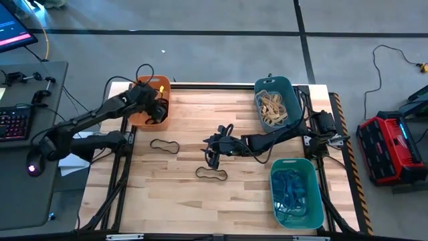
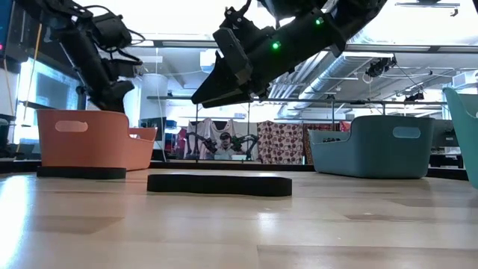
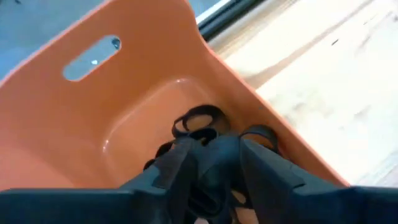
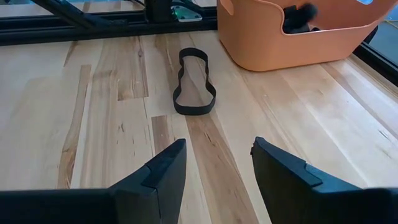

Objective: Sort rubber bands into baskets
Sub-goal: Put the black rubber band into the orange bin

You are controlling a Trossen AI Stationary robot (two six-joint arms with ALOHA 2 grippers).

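Your left claw [image 3: 214, 165] hangs inside the orange basket [image 1: 144, 107], fingers parted above the black bands [image 3: 199, 119] lying on its floor. Your right claw [image 4: 214, 165] hovers partly open and empty over the tabletop [image 1: 187, 201], near two loose black bands [image 1: 211, 174].

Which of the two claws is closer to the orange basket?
The left claw, which hangs inside the orange basket. The right claw hovers over the middle of the table, well away from it.

Even bright overhead light, soft faint shadows on the table [image 1: 187, 127], blown-out glare along the low view's ceiling, arms there silhouetted dark, left wrist view blurred close-up, fingers [image 3: 186, 168] out of focus
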